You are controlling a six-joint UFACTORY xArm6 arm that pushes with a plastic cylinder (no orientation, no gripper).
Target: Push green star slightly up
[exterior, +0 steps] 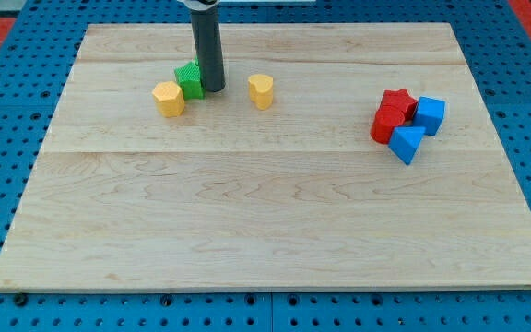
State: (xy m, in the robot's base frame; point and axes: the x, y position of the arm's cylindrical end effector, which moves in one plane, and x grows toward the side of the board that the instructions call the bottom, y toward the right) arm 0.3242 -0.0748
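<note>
In the upper left of the frame, on the pale wooden board (247, 231), a yellow hexagonal block (169, 98) is seen, and just to its right, touching or nearly touching it, lies the green block (189, 80) that is taken to be the green star of the task. Its star outline cannot be confirmed, because its right side is covered by the dark rod. My tip (214, 88) is set down right against the green block's right flank, and no gap can be made out between them. No jaws are carried by this arm; the rod is a plain pusher and nothing is held by it.

From this placement a risk is judged: a push upward is wanted, yet the tip stands beside the block, not below it. If the rod is driven from here, the green block may be shoved leftward into the yellow hexagonal block, or merely grazed and spun. The yellow neighbour could then be dragged along as well.

Further right, well apart from the rod, a yellow heart-like block (261, 90) is seen, and it is unlikely to be disturbed. At the right of the frame a tight cluster is formed by a red star block (398, 100), a red block (386, 124) of unclear shape, a blue cube (430, 114) and a blue wedge-like block (407, 143). The upper end of the rod is cut off by the frame's top edge.
</note>
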